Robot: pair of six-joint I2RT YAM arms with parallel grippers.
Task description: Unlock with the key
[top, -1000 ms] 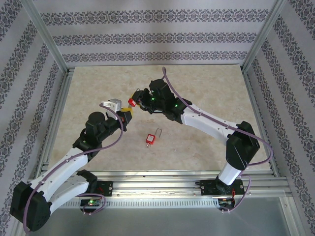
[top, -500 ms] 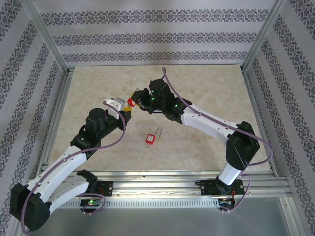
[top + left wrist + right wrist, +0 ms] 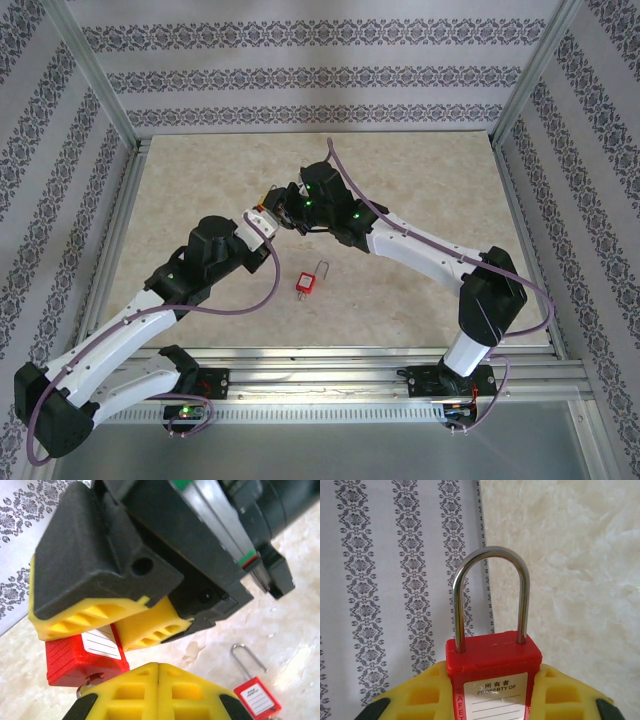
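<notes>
My right gripper [image 3: 494,702] is shut on a red padlock [image 3: 494,662] with a white label, its steel shackle [image 3: 490,560] closed and pointing away. In the top view this padlock [image 3: 268,207] hangs above the table's middle between the right gripper [image 3: 281,206] and my left gripper [image 3: 257,219]. In the left wrist view the left gripper [image 3: 159,672] has its yellow pads pressed together just below the held padlock [image 3: 75,657]. A small bit of metal [image 3: 83,691] shows at the padlock's underside. The key itself is hidden.
A second red padlock [image 3: 306,282] lies flat on the marble tabletop [image 3: 420,180], also seen in the left wrist view as the red padlock [image 3: 256,696] at lower right. Aluminium frame rails [image 3: 118,240] and patterned walls enclose the table.
My left arm has turned its wrist, keeping its gripper beside the held padlock. The right arm and the padlock on the table have stayed put.
</notes>
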